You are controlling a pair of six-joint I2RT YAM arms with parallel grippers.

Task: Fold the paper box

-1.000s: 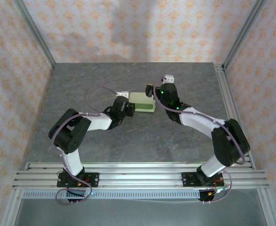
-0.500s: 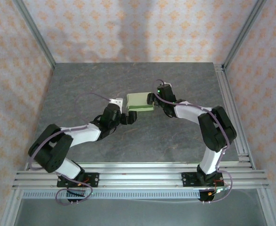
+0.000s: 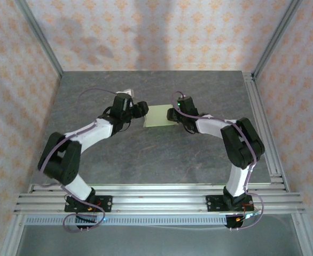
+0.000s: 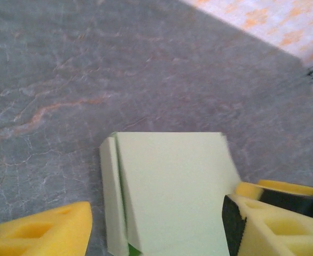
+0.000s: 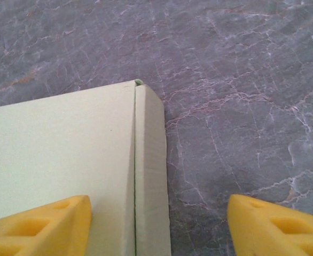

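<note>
The paper box (image 3: 157,115) is a pale green flat rectangular box lying on the grey table, mid-back. My left gripper (image 3: 141,109) is at its left end and my right gripper (image 3: 172,113) at its right end. In the left wrist view the box (image 4: 172,186) lies between my yellow fingers (image 4: 44,232), and the left gripper (image 4: 157,224) is open, with a gap showing at the left finger. In the right wrist view the right gripper (image 5: 159,213) is open: one finger is over the box (image 5: 60,154), the other over bare table beside its folded edge.
The grey marbled table (image 3: 146,160) stretches in front of the box. Aluminium rails run along the right side (image 3: 259,122) and the near edge (image 3: 156,198). Patterned walls close in the back and both sides.
My left arm has swung from the box's near-left side back to its left end. The left gripper has widened and the right one has narrowed. The box now lies flatter; the right gripper has moved down.
</note>
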